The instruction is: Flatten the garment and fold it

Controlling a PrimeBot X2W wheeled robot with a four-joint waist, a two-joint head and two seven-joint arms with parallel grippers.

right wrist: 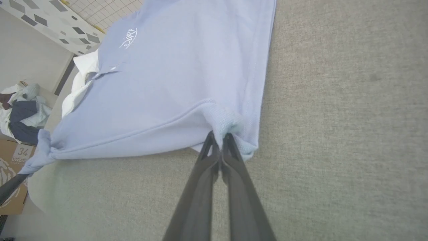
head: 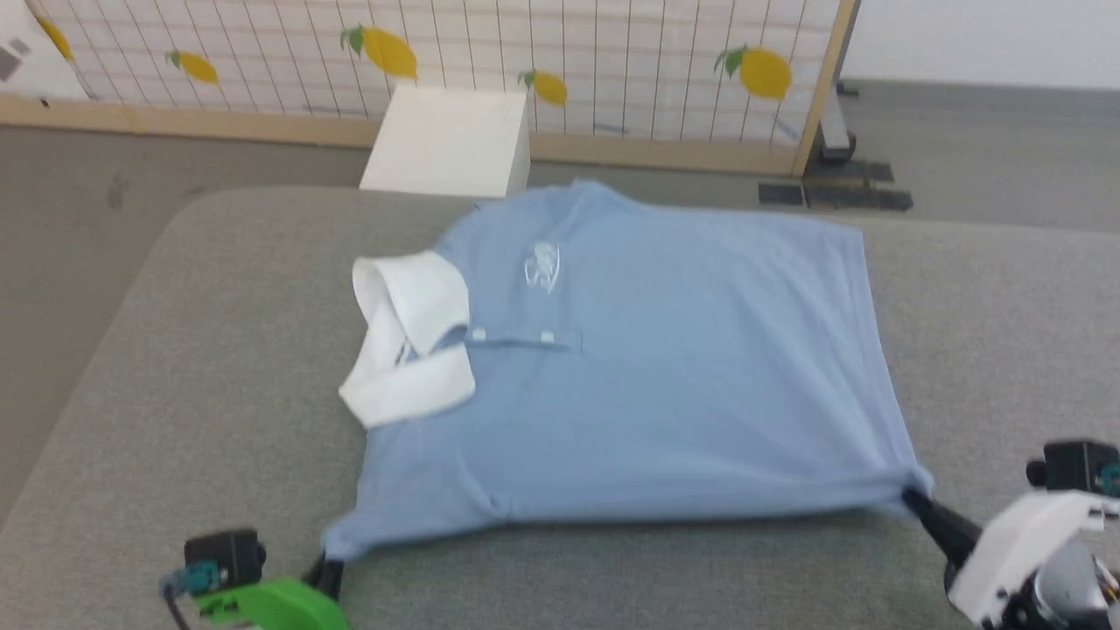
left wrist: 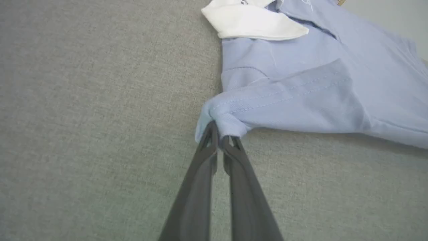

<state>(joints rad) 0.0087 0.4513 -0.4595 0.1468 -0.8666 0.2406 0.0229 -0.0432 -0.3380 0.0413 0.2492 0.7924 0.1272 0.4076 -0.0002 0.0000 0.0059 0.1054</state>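
Note:
The garment [head: 647,367], a light blue polo shirt with a white collar [head: 411,341] at its left end, lies spread on the grey table [head: 219,350] with its chest script facing up. My left gripper [head: 328,564] is shut on the near-left corner of the garment [left wrist: 284,100], pinching a bunched sleeve edge at the left gripper's tips [left wrist: 219,137]. My right gripper [head: 914,499] is shut on the near-right hem corner of the garment [right wrist: 160,83], as the right gripper's tips [right wrist: 219,139] show. The near edge is stretched between both grippers, slightly lifted.
A white box [head: 451,140] stands on the floor beyond the table, before a lemon-patterned screen [head: 560,52]. A pile of clothes [right wrist: 20,110] and a cardboard box [right wrist: 13,167] sit off the table's left side. Bare grey table shows to the left, right and near side of the shirt.

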